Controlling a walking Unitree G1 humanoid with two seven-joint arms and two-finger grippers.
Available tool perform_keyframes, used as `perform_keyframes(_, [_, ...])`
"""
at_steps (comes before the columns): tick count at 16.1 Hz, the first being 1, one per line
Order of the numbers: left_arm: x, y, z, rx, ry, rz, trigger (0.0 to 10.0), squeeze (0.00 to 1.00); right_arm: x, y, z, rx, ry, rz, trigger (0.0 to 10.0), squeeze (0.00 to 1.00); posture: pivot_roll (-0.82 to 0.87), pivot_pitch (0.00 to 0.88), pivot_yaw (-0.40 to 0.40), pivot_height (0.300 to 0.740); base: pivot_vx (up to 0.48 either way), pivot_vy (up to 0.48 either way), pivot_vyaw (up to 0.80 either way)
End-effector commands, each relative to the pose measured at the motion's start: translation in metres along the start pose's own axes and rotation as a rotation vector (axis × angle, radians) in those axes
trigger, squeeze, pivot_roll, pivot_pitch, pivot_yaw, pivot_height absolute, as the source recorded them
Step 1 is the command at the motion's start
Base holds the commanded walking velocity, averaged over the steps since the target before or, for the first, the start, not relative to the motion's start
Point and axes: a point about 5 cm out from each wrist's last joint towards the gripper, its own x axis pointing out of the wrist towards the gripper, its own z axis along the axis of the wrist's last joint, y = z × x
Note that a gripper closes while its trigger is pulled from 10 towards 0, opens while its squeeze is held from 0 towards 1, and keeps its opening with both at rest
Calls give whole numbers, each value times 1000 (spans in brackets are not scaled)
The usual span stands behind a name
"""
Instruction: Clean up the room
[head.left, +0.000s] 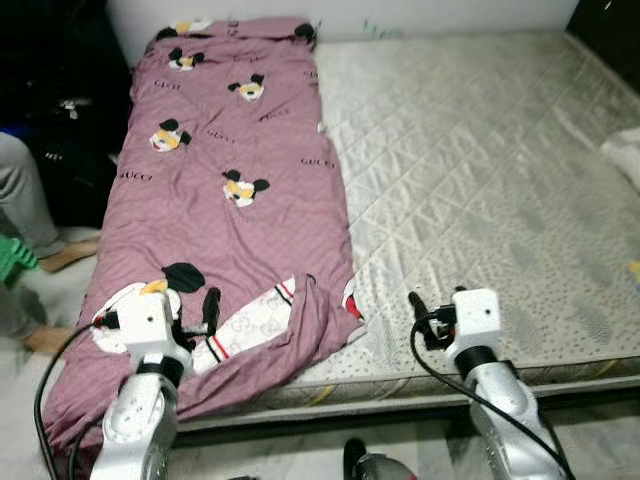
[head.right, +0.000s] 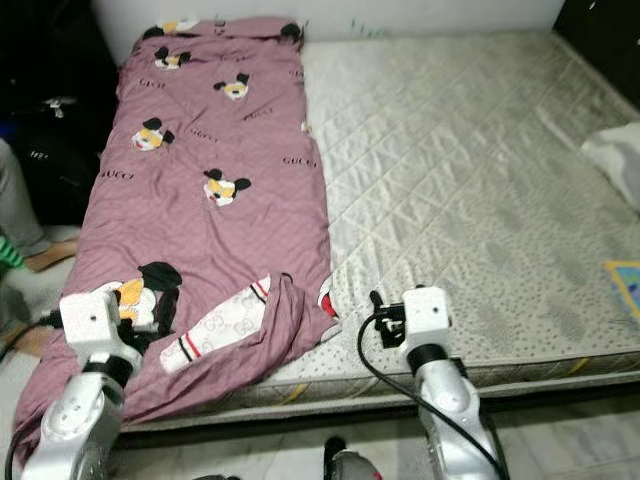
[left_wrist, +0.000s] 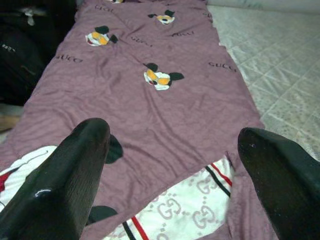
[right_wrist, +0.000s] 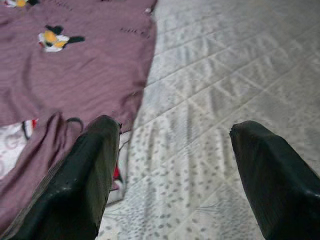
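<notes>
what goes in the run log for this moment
left gripper: open, above purple blanket | right gripper: open, over bare mattress | holding nothing

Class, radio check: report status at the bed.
Left gripper open over purple blanket. Right gripper open above bare mattress. Blanket's near corner folded back.

Beside the bed's left edge I could see a person's bare foot (head.left: 68, 254) on the pale floor (head.left: 28, 300), with a grey trouser leg (head.left: 22, 195) above it. A dark bag (head.left: 70, 110) sat behind, against the white wall (head.left: 400, 15).
</notes>
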Motion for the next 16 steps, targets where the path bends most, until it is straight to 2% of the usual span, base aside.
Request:
perform_keyframes(1, [0, 2, 0, 5, 10, -3, 10000, 0, -3, 0, 3, -6, 1, 7, 10000, 0, -15, 267, 35, 725, 0, 0, 0])
perform_keyframes(6, [1, -19, -5, -31, 36, -44, 10000, 0, -5, -2, 2, -19, 20, 24, 10000, 0, -27, 266, 31, 669, 0, 0, 0])
perform_keyframes(10, [9, -18, -1, -30, 17, -38, 10000, 0, -2, -3, 3, -27, 23, 24, 10000, 0, -33, 255, 34, 618, 0, 0, 0])
perform_keyframes(13, [16, -21, 2, -35, 0, -36, 10000, 0, 1, -4, 2, -32, 25, 18, 10000, 0, -37, 235, 35, 614, 0, 0, 0])
perform_keyframes(16, [16, -22, 1, -39, -1, -32, 10000, 0, 1, -5, 2, -44, 25, 22, 10000, 0, -41, 227, 35, 614, 0, 0, 0])
